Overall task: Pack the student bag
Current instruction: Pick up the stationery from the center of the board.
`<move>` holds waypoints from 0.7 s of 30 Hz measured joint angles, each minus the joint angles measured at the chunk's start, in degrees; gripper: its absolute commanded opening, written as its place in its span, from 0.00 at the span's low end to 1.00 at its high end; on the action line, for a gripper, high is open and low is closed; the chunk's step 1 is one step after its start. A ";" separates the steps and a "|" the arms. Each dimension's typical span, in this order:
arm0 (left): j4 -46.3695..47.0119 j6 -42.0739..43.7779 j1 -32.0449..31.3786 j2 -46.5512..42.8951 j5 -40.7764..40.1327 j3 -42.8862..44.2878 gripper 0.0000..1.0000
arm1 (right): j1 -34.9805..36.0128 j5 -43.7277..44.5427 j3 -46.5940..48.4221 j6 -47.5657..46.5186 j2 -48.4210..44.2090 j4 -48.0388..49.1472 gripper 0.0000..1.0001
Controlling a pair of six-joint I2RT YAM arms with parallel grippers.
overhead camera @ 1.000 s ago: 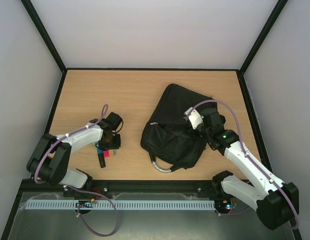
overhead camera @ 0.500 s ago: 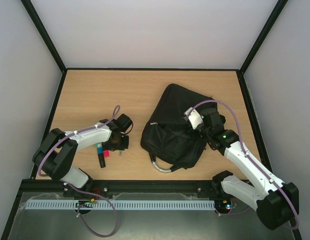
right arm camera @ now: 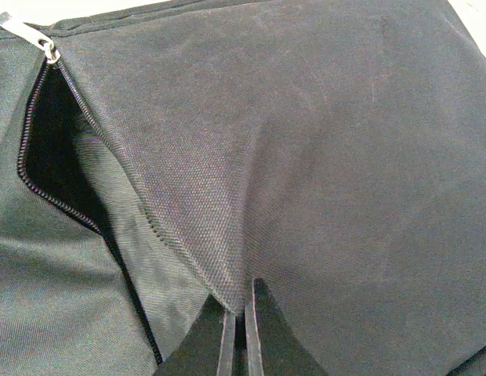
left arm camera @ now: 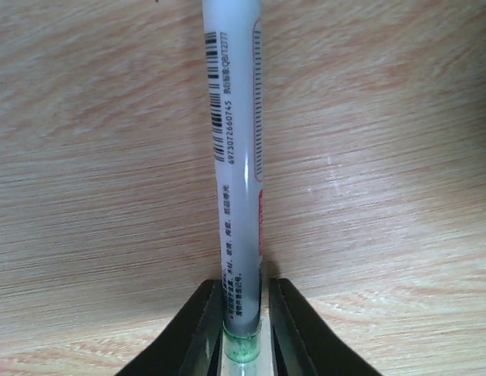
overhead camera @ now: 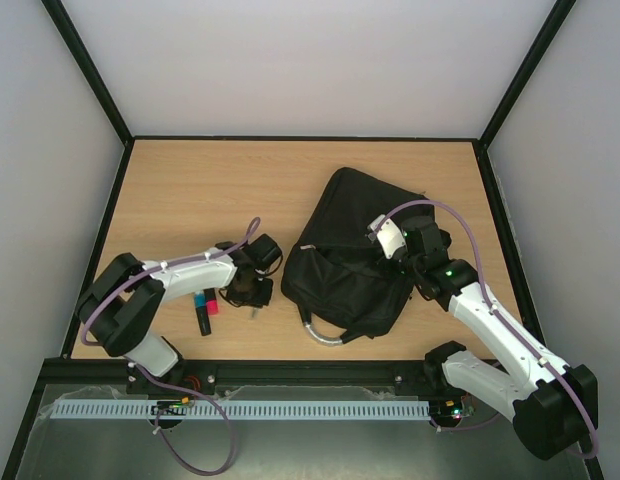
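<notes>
Toward the desk's right edge the bag is lying unzipped, my right gripper pinching its fabric; my left gripper is clamping a white pen near the front edge.

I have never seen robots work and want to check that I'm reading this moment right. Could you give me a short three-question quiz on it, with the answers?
1. True or false: the left gripper holds nothing.
2. What is the right gripper pinching? A) fabric of the student bag; B) a marker; C) a grey handle.
3. Fill in the missing word: the zip opening beside the right gripper is ____ (open or closed).

Key
1. False: it is shut on a white pen.
2. A.
3. Open.
</notes>
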 measured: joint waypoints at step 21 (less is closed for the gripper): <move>-8.02 -2.93 -0.66 -4.15 -6.47 4.31 0.02 | 0.00 0.00 -0.09 0.00 -0.35 -0.02 0.01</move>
